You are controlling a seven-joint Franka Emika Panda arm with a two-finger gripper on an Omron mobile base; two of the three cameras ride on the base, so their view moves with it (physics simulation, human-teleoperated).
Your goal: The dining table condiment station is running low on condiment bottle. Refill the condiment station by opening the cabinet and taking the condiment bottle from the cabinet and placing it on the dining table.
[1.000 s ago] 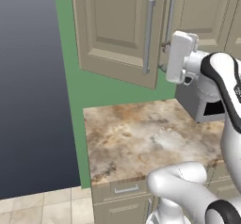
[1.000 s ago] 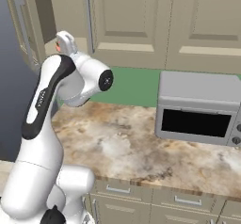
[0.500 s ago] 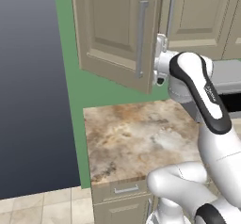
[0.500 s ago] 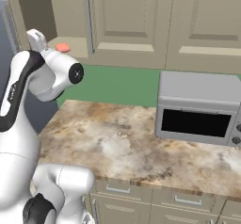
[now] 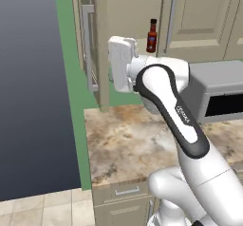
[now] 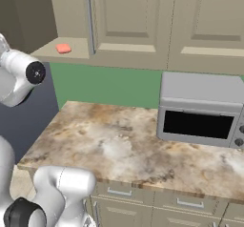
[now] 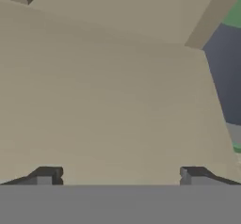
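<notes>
The condiment bottle (image 5: 152, 35), red-brown with a black cap, stands upright on the shelf inside the open cabinet (image 5: 128, 11). The cabinet's left door (image 5: 101, 44) is swung wide and shows edge-on, its silver bar handle (image 5: 88, 47) on the near side. My white hand (image 5: 121, 63) hangs just right of that door, below and left of the bottle. In the hand view my gripper (image 7: 120, 176) is open with nothing between its fingertips (image 7: 47, 175), and a flat beige cabinet surface (image 7: 108, 86) lies close ahead. The dining table is out of view.
A flat pink lump (image 6: 63, 48) lies on the cabinet shelf (image 6: 57, 54). A grey microwave (image 6: 200, 109) stands on the marbled counter (image 6: 119, 145), right of my arm. The neighbouring cabinet doors (image 6: 128, 16) are shut. A tall dark panel (image 5: 33, 101) borders the counter's left side.
The cabinet door has swung from partly open to wide open, and the bottle on the shelf has come into sight. My hand has moved left along with the door.
</notes>
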